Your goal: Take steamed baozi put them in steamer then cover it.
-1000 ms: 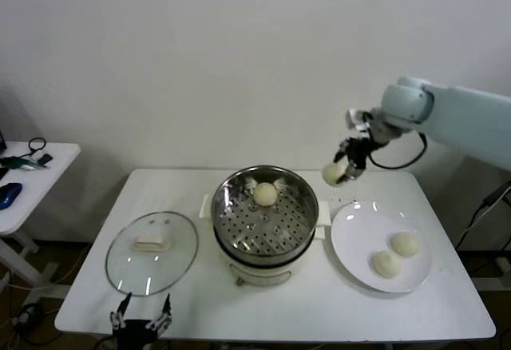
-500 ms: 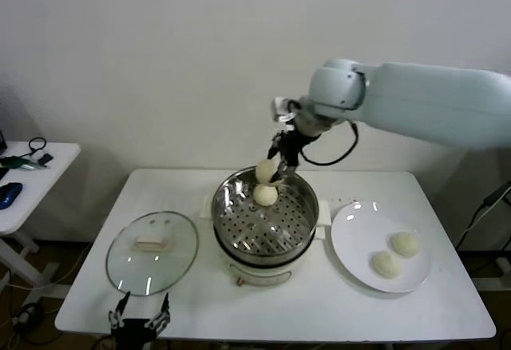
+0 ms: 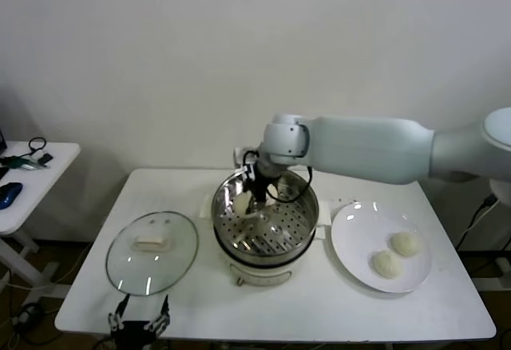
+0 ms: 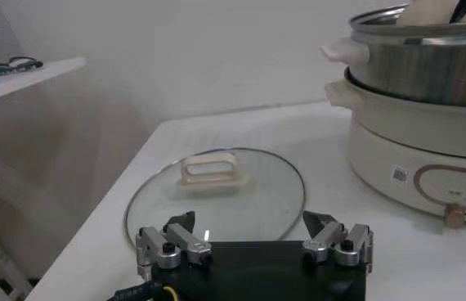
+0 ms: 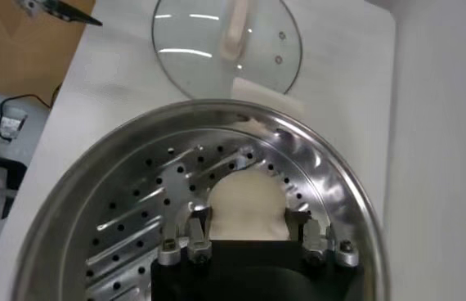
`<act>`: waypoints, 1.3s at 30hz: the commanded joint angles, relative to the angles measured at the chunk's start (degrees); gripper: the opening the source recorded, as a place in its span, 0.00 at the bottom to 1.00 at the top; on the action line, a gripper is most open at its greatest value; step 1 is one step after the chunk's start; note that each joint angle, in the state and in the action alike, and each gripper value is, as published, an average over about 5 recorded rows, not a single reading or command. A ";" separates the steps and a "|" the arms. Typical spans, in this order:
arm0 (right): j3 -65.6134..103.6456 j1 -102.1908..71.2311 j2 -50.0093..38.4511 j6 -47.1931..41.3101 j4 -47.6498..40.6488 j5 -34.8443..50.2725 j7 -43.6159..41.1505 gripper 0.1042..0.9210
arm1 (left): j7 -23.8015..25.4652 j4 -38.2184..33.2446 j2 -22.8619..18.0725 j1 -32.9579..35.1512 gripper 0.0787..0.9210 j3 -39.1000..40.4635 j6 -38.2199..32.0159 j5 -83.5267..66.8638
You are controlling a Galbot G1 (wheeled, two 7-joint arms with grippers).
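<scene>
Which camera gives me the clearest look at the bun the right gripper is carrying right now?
The right wrist view: the bun sits between the right gripper's fingers, just above the steamer's perforated tray. The head view shows the bun partly behind the gripper. The left wrist view shows only a pale sliver above the steamer rim, beyond the lid.

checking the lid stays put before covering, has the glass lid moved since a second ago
No. The glass lid lies flat on the table to the robot's left of the steamer, in the same spot as earlier, handle up.
</scene>
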 commanded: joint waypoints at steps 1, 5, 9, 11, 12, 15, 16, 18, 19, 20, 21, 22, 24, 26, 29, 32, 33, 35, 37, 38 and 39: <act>1.41 -5.64 2.46 -1.20 -3.32 -2.81 1.71 0.63 | -0.02 0.14 0.04 0.03 0.88 0.05 -0.03 0.06; 1.45 -5.33 2.00 -1.41 -2.63 -2.68 1.66 0.63 | 0.01 0.05 -0.02 0.00 0.88 0.06 0.06 0.07; 1.92 -3.83 0.36 -0.79 -1.62 -3.01 1.14 0.67 | 0.03 -0.16 -0.13 -0.01 0.88 0.20 0.20 0.16; 2.09 -1.92 -1.20 0.20 -1.12 -2.95 -0.02 0.73 | 0.04 -0.31 -0.17 0.03 0.88 0.25 0.27 0.21; 2.04 -0.60 -2.15 0.85 -0.88 -2.84 -0.80 0.76 | 0.05 -0.38 -0.18 0.05 0.88 0.26 0.31 0.22; 0.68 5.15 -6.25 3.72 0.27 -1.17 -3.81 0.85 | 0.09 -0.55 -0.18 0.12 0.88 0.27 0.39 0.34; -0.04 7.26 -7.79 4.81 0.79 -0.35 -4.96 0.86 | 0.11 -0.58 -0.19 0.13 0.88 0.28 0.42 0.40; -1.95 11.36 -11.43 7.31 2.03 1.10 -7.57 0.88 | 0.13 -0.67 -0.22 0.17 0.88 0.33 0.46 0.51; -3.11 13.23 -13.43 8.72 2.72 1.42 -9.15 0.88 | 0.14 -0.71 -0.24 0.19 0.88 0.36 0.47 0.55; -4.49 14.95 -15.51 10.18 3.39 1.46 -10.85 0.88 | 0.15 -0.74 -0.27 0.21 0.88 0.39 0.48 0.59; -6.25 16.73 -17.82 11.71 4.12 1.22 -12.70 0.88 | 0.16 -0.76 -0.29 0.21 0.88 0.41 0.48 0.62; -8.23 18.31 -20.02 13.11 4.85 0.76 -14.44 0.88 | 0.15 -0.76 -0.32 0.21 0.88 0.43 0.47 0.63; -12.70 21.24 -24.60 15.79 6.25 -0.99 -17.47 0.88 | 0.15 -0.70 -0.34 0.17 0.88 0.44 0.45 0.64; -16.62 23.10 -28.94 17.71 7.51 -3.25 -19.34 0.88 | 0.15 -0.59 -0.34 0.09 0.88 0.44 0.44 0.62; -20.17 22.92 -34.82 19.32 8.97 -7.08 -20.30 0.88 | 0.20 -0.47 -0.39 -0.10 0.88 0.50 0.47 0.58; -20.81 19.31 -39.52 19.79 10.06 -11.56 -19.65 0.88 | 0.26 -0.46 -0.49 -0.28 0.88 0.62 0.58 0.49; -20.29 17.54 -40.69 19.74 10.30 -12.88 -19.10 0.88 | 0.27 -0.44 -0.53 -0.34 0.88 0.65 0.62 0.46; -17.93 13.26 -42.70 19.52 10.37 -15.61 -17.94 0.88 | 0.30 -0.36 -0.60 -0.44 0.88 0.69 0.66 0.43; -14.44 8.68 -43.80 19.15 9.76 -18.10 -16.87 0.88 | 0.32 -0.25 -0.65 -0.53 0.88 0.71 0.67 0.42; -12.58 6.36 -44.17 18.99 9.31 -19.36 -16.53 0.88 | 0.32 -0.18 -0.67 -0.56 0.88 0.71 0.67 0.42; -11.00 4.35 -44.41 18.79 8.89 -20.47 -16.23 0.88 | 0.32 -0.11 -0.69 -0.59 0.88 0.70 0.66 0.42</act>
